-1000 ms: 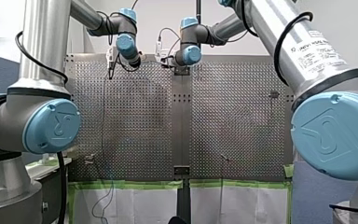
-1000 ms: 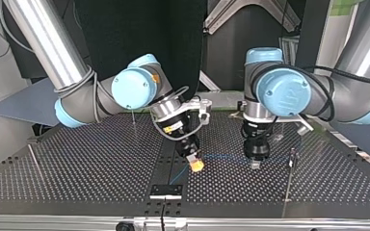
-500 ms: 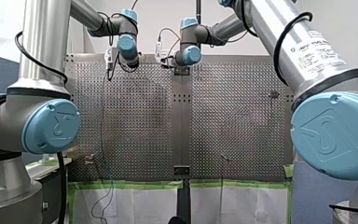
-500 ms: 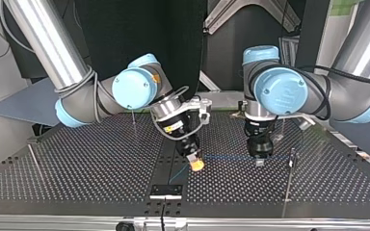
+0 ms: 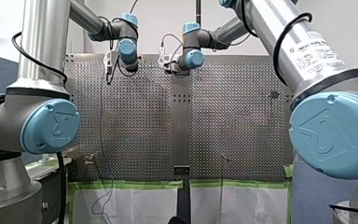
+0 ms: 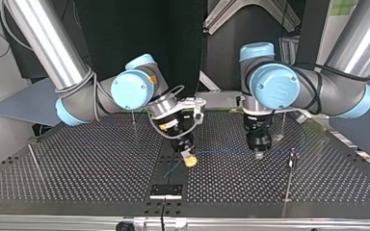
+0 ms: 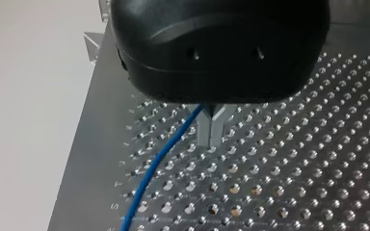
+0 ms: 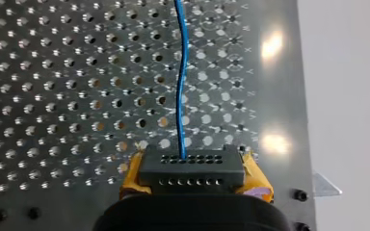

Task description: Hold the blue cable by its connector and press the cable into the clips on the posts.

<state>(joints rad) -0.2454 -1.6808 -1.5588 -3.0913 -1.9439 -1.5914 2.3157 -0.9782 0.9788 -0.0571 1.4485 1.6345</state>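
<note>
In the right wrist view, my right gripper (image 8: pixel 192 185) holds the black connector (image 8: pixel 191 169) between yellow pads, and the blue cable (image 8: pixel 180 86) runs straight ahead over the plate. In the top view the right gripper (image 6: pixel 189 159) is near the middle and my left gripper (image 6: pixel 258 153) to its right. The cable (image 6: pixel 224 151) runs almost level between them. In the left wrist view, the metal fingers (image 7: pixel 209 129) are shut just above the plate. The cable (image 7: pixel 159 163) comes out between them and trails away.
A thin post with a clip (image 6: pixel 293 154) stands just right of my left gripper in the top view. Another post (image 6: pixel 133 118) rises at the back left, and a rod (image 6: pixel 33 161) leans at the far left. A black bracket (image 6: pixel 165 190) sits at the plate's near edge.
Both grippers have moved back, away from the top view's camera. The right gripper with the connector has also shifted a little to that view's left. The cable still spans between them.
</note>
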